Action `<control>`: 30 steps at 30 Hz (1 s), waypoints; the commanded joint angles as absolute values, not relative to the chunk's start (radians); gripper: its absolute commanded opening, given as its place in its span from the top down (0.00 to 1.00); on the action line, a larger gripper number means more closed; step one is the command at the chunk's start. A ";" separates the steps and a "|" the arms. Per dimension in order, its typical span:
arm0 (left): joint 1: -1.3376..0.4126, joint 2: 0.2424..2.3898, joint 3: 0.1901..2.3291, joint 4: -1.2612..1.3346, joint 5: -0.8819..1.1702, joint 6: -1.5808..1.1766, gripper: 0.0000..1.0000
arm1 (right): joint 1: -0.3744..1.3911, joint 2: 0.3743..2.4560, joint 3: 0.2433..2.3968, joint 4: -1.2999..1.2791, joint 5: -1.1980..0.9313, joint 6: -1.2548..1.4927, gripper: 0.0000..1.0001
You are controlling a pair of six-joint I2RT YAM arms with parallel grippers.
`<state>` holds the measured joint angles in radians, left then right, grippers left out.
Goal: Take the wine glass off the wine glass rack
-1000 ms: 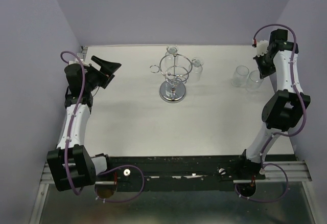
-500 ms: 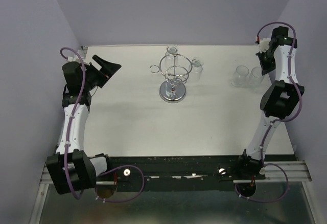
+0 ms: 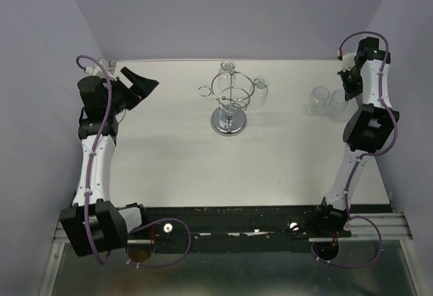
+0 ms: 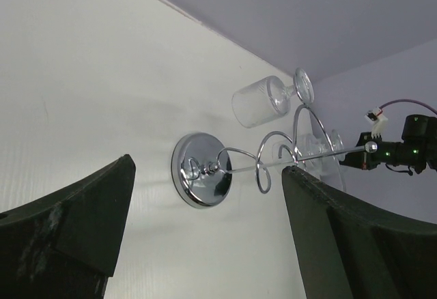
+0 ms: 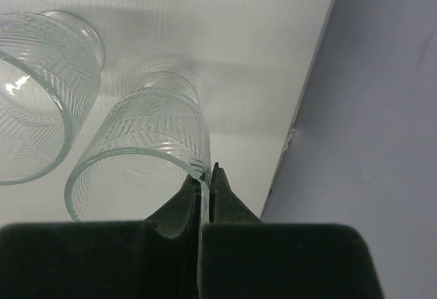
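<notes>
The chrome wine glass rack [image 3: 230, 100] stands at the back middle of the table on its round disc base [image 4: 203, 170]. One wine glass [image 3: 227, 67] hangs at its far side and another [image 3: 260, 88] at its right; the left wrist view shows them as the nearer one [image 4: 270, 101] and one behind the ring [image 4: 314, 152]. My left gripper [image 3: 145, 83] is open and empty, well left of the rack. My right gripper [image 5: 205, 179] is shut on the rim of an etched glass [image 5: 143, 149] standing at the far right [image 3: 336, 105].
A second etched glass [image 3: 317, 100] stands just left of the held one and also shows in the right wrist view [image 5: 37, 94]. The purple side wall [image 5: 369, 108] is close to my right gripper. The back wall runs just behind the rack.
My right arm has straightened and drawn away from the right wall, with the gripper staying at the glass. My left arm has shifted slightly left. The rack and the other glasses have not moved.
</notes>
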<state>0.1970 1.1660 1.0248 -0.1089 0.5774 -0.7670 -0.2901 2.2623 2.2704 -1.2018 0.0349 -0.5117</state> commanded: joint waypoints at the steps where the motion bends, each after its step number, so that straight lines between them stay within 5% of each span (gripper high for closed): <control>1: 0.204 1.167 1.071 -0.127 0.594 -0.730 0.01 | -0.302 2.302 2.315 -1.223 0.014 -0.483 0.99; 5: 0.204 1.172 1.100 -0.144 0.598 -0.713 0.01 | -0.302 2.316 2.321 -1.235 0.006 -0.463 0.97; 11: 0.206 1.183 1.109 -0.124 0.618 -0.721 0.01 | -0.302 2.309 2.322 -1.233 0.009 -0.449 0.52; 14: 0.203 1.181 1.112 -0.118 0.626 -0.721 0.02 | -0.302 2.286 2.332 -1.229 0.021 -0.448 0.40; 20: 0.152 1.192 1.186 -0.167 0.682 -0.605 0.01 | -0.302 2.194 2.359 -1.261 0.014 -0.408 0.30; 26: -0.030 1.259 1.377 -0.466 0.677 -0.168 0.01 | -0.236 2.040 2.316 -1.230 -0.041 -0.448 0.20; 30: -0.121 1.273 1.397 -0.546 0.626 0.023 0.01 | -0.151 1.930 2.278 -1.226 -0.324 -0.508 0.19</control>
<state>-0.0437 1.2583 1.3689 -0.3759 0.6518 -0.2897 -0.2394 2.0510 2.3058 -1.2266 -0.0463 -0.4461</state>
